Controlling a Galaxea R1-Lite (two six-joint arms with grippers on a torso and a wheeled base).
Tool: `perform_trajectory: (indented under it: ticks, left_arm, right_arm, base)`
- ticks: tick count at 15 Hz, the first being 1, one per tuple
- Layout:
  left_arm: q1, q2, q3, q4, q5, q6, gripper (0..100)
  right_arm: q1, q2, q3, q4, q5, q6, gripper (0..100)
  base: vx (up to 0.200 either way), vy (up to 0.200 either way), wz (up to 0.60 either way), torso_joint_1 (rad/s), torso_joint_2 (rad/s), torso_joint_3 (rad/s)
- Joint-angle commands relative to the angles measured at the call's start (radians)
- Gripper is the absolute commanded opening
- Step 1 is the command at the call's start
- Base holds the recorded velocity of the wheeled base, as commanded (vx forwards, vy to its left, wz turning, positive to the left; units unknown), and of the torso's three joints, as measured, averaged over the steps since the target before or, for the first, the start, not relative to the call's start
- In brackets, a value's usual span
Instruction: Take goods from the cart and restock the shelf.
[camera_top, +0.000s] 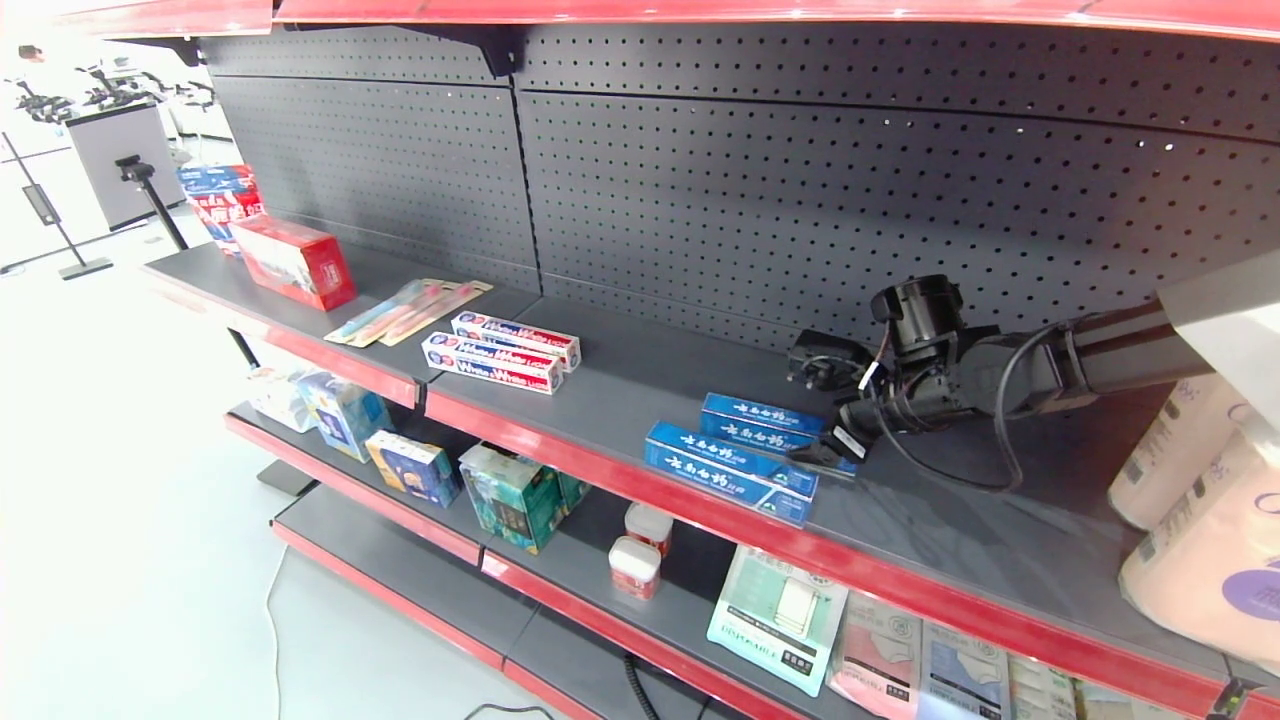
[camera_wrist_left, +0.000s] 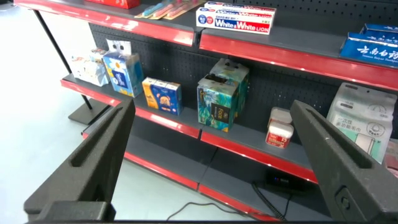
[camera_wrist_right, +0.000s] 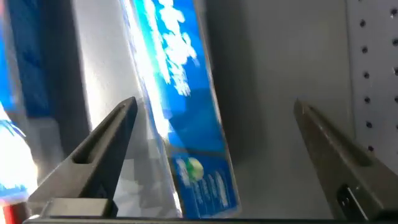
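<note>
Two blue toothpaste boxes lie side by side on the grey shelf board (camera_top: 640, 375), the front one (camera_top: 728, 470) along the red edge and the back one (camera_top: 765, 418) behind it. My right gripper (camera_top: 818, 455) hovers low at the right end of these boxes. In the right wrist view it is open (camera_wrist_right: 214, 162), and a blue box (camera_wrist_right: 186, 112) lies on the shelf between its spread fingers, closer to one finger (camera_wrist_right: 102, 149). The left gripper (camera_wrist_left: 211, 155) is open and holds nothing, facing the lower shelves.
Two white toothpaste boxes (camera_top: 500, 355), toothbrush packs (camera_top: 405, 310) and a red box (camera_top: 295, 262) sit further left on the same board. Pink paper rolls (camera_top: 1200, 500) stand at the right. Lower shelves hold small cartons (camera_wrist_left: 222, 93) and jars (camera_wrist_left: 280, 127). A perforated back panel (camera_top: 800, 200) closes the shelf.
</note>
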Motion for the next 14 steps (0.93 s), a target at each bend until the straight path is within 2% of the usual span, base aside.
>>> perform_trajectory:
  ticks: [1,3,4,6,14]
  left_arm:
    - [0.0,0.0,0.0,0.0,0.0,0.0,100]
    - [0.0,0.0,0.0,0.0,0.0,0.0,100]
    - [0.0,0.0,0.0,0.0,0.0,0.0,100]
    - [0.0,0.0,0.0,0.0,0.0,0.0,100]
    - [0.0,0.0,0.0,0.0,0.0,0.0,100]
  right_arm:
    - [0.008,0.009,-0.004,-0.001,0.0,0.008,100]
    - [0.011,0.009,-0.004,-0.001,-0.001,0.031,100]
    - [0.032,0.014,-0.015,-0.002,-0.001,0.118,100]
    - [0.048,0.029,-0.044,-0.002,-0.004,0.212,100]
    - [0.086,0.06,-0.05,-0.062,-0.012,0.258,100]
  base:
    - [0.0,0.0,0.0,0.0,0.0,0.0]
    - [0.0,0.0,0.0,0.0,0.0,0.0]
    - [0.0,0.0,0.0,0.0,0.0,0.0]
    - [0.0,0.0,0.0,0.0,0.0,0.0]
    - [0.0,0.0,0.0,0.0,0.0,0.0]
